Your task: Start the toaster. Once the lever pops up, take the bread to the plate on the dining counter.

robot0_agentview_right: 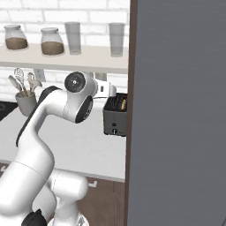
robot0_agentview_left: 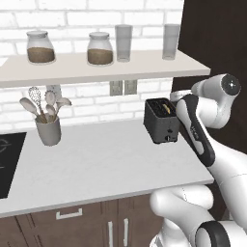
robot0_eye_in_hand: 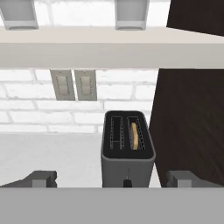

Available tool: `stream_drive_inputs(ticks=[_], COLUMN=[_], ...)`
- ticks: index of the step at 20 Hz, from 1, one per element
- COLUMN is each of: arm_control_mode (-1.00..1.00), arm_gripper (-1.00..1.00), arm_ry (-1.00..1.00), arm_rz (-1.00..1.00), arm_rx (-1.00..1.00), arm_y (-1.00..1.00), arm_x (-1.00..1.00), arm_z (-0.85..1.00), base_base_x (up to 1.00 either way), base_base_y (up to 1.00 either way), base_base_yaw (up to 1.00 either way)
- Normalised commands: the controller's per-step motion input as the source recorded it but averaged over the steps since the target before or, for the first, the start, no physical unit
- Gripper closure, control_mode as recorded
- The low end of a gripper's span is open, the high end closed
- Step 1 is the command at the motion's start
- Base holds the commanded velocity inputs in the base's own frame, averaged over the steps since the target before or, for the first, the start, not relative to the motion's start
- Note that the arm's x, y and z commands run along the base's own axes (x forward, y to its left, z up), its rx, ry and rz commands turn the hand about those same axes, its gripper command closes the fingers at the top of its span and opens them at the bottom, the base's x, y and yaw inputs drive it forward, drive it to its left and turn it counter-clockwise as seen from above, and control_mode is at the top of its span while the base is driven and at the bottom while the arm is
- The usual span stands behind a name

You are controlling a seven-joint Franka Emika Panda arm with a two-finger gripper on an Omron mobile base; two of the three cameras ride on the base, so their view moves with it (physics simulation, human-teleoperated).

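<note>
Just in front of the toaster (robot0_eye_in_hand: 128,151), your gripper (robot0_eye_in_hand: 113,179) hangs with its jaws spread wide and nothing between them; the two dark fingertips (robot0_eye_in_hand: 41,178) flank the toaster's front face on either side. That spread looks deliberate: you are lined up with the small lever low on the front, and I judge the next move is to wait for it to pop up, which needs no grip.

The bread (robot0_eye_in_hand: 135,134) stands on edge in the right-hand slot, low in it, so it is well placed for toasting and not yet for lifting out.

The toaster sits at the far right end of the worktop (robot0_agentview_left: 106,164), close against the dark cabinet wall (robot0_eye_in_hand: 192,118), which leaves you little room on that side.

The hand view gives you both slots from above and the lever; the base views show them less clearly. The left base view shows the forearm reaching beside the toaster. In the right base view a tall grey panel (robot0_agentview_right: 176,114) cuts off the toaster's right part.
</note>
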Motion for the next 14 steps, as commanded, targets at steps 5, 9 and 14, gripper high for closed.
stream_drive_inputs(ticks=[5, 9, 14], arm_control_mode=[-1.00, -1.00, -1.00], arm_gripper=[-1.00, -1.00, -1.00], arm_ry=[0.00, 0.00, 0.00], arm_rz=[0.00, 0.00, 0.00], arm_rx=[0.00, 0.00, 0.00], arm_y=[0.00, 0.00, 0.00], arm_x=[0.00, 0.00, 0.00], arm_z=[0.00, 0.00, 0.00], base_base_x=[0.00, 0.00, 0.00], base_base_y=[0.00, 0.00, 0.00], base_base_yaw=[0.00, 0.00, 0.00])
